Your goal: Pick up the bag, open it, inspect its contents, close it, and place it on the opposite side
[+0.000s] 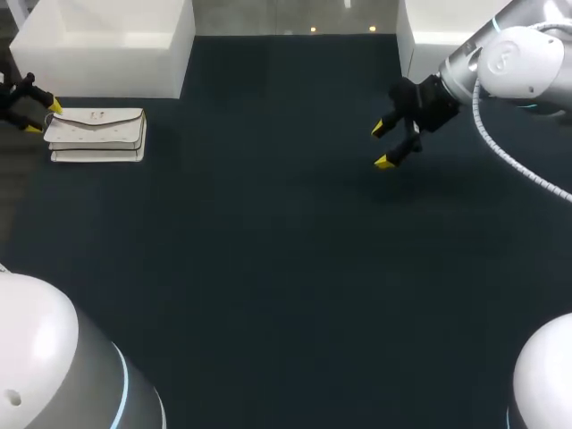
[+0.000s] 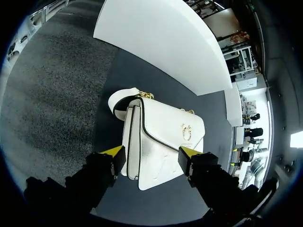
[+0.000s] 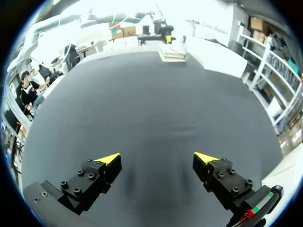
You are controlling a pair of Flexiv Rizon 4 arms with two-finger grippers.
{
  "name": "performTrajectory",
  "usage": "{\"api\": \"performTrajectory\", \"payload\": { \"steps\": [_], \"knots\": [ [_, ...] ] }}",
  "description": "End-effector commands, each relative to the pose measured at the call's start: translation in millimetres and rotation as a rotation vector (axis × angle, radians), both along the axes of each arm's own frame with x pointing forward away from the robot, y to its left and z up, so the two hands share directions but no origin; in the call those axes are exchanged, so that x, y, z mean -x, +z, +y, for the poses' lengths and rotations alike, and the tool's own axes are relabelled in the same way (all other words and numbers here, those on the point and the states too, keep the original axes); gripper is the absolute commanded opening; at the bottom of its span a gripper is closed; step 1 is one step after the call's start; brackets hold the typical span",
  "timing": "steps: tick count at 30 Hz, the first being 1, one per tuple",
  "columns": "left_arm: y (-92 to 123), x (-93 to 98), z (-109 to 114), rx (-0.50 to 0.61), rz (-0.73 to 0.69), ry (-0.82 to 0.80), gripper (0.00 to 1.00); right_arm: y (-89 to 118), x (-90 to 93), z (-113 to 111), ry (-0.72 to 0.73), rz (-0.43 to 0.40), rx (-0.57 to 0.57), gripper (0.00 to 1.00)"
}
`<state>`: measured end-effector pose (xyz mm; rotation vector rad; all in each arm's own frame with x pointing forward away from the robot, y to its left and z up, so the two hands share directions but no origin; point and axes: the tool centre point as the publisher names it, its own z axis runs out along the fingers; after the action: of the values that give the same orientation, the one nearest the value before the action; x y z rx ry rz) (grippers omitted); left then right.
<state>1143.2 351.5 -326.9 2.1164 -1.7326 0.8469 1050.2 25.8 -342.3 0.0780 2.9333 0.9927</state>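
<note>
A white handbag [image 1: 96, 134] with a flap, a gold clasp and a gold chain lies flat near the table's far left edge. My left gripper [image 1: 44, 117] is at the bag's left end, and its yellow tips straddle that end. In the left wrist view the bag [image 2: 161, 137] fills the space between the fingers of the left gripper [image 2: 150, 152]; one finger sits right at the flap side, the other a hair off the layered side edge. My right gripper [image 1: 384, 145] hangs open and empty above bare table at the far right. From the right gripper [image 3: 156, 158] the bag [image 3: 173, 53] looks small, far across the table.
A large white box [image 1: 107, 45] stands just behind the bag, close to its back edge, and shows in the left wrist view too as a white box [image 2: 161, 42]. Another white box [image 1: 438, 36] stands at the back right, behind my right arm. The dark table [image 1: 268, 268] is bare between them.
</note>
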Motion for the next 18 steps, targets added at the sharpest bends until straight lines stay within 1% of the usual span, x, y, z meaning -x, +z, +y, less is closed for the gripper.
{"api": "performTrajectory", "payload": {
  "steps": [1, 5, 6, 8, 10, 11, 16, 17, 18],
  "knots": [
    [-8.1, -10.0, 2.6, 0.054, 0.117, -0.101, 0.69, -0.4, -1.8, 0.2, 0.003, 0.003, 0.000, 1.00],
    [-11.6, -11.1, -0.1, 0.065, 0.124, -0.104, 0.68, -0.4, -1.8, 0.2, 0.003, 0.003, 0.000, 1.00],
    [-12.2, -11.5, -0.5, 0.066, 0.124, -0.105, 0.64, -0.4, -1.8, 0.2, 0.003, 0.003, 0.000, 1.00],
    [-12.8, -12.1, -0.9, 0.069, 0.125, -0.105, 0.50, -0.4, -1.8, 0.2, 0.003, 0.003, 0.000, 1.00],
    [-13.6, -12.8, -1.2, 0.071, 0.126, -0.105, 0.43, -0.4, -1.8, 0.2, 0.003, 0.003, 0.000, 1.00],
    [-13.7, -12.9, -1.3, 0.072, 0.127, -0.105, 0.42, -0.4, -1.8, 0.2, 0.003, 0.003, 0.000, 1.00],
    [-16.3, -13.1, -2.2, 0.077, 0.134, -0.105, 0.24, -0.4, -1.8, 0.2, 0.003, 0.003, 0.000, 1.00],
    [-16.7, -13.1, -2.3, 0.077, 0.135, -0.105, 0.18, -0.4, -1.8, 0.2, 0.003, 0.003, 0.000, 1.00],
    [-17.0, -13.0, -2.5, 0.078, 0.136, -0.105, 0.07, -0.4, -1.8, 0.2, 0.003, 0.003, 0.000, 1.00]
  ]
}}
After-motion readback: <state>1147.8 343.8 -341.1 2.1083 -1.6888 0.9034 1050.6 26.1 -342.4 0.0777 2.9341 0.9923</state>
